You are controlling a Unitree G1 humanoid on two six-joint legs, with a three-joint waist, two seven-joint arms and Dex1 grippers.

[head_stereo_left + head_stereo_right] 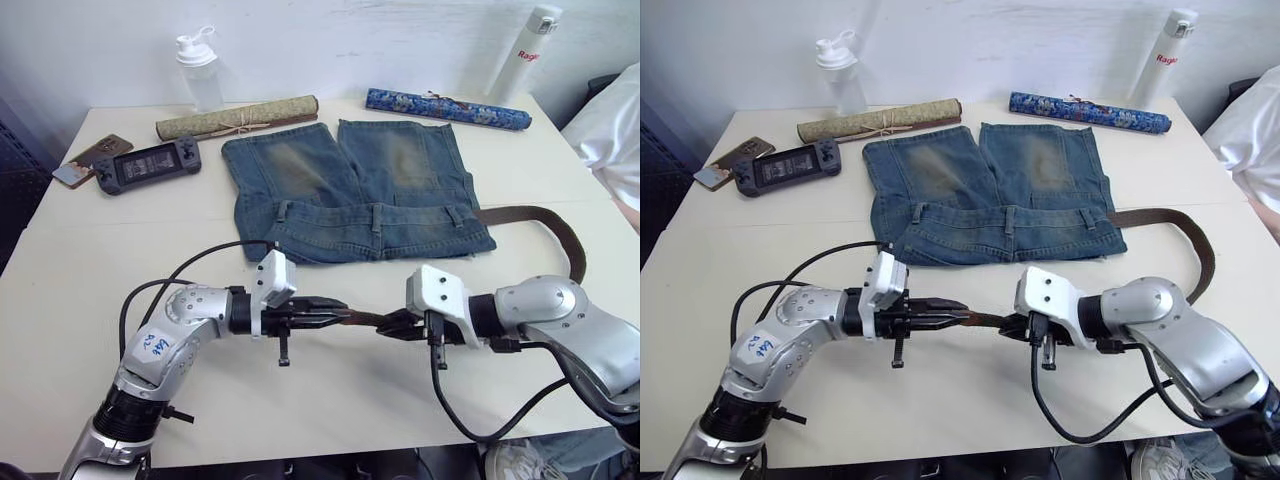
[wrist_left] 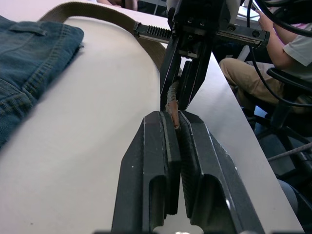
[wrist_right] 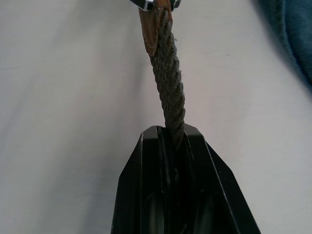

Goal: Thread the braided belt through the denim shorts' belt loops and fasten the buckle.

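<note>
A: What takes up the most room?

B: The white bench [image 1: 120, 290]. On it, toward the far side, the denim shorts [image 1: 350, 190] lie flat, waistband toward the robot and legs pointing to the wall, with yellowish-brown worn patches on both legs.

A: And the braided belt?

B: The braided belt [image 1: 545, 222] comes out from the shorts' waistband on the robot's right, curves round over the bench and runs back to the near side, where both hands have it. The belt loops [image 1: 377, 218] stand along the waistband; I cannot tell whether the belt passes through any of them.

A: The hands?

B: The right hand [image 1: 1015, 325] is pressed together on the woven strap, which runs out from between its fingers in the right wrist view. The left hand [image 1: 962, 315] faces it, just beside it, and pinches the tan leather tip [image 2: 172, 108] between its closed fingers. The short stretch of belt between them is held above the bench, in front of the shorts.

A: Anything else?

B: Along the far edge, a rolled blue scroll [image 1: 447, 108], a rolled tan scroll [image 1: 238, 118], a white bottle [image 1: 524, 52] and a clear shaker bottle [image 1: 200, 70]. At the far left, a handheld game console [image 1: 147, 165] with a phone [image 1: 92, 159] beside it.
</note>
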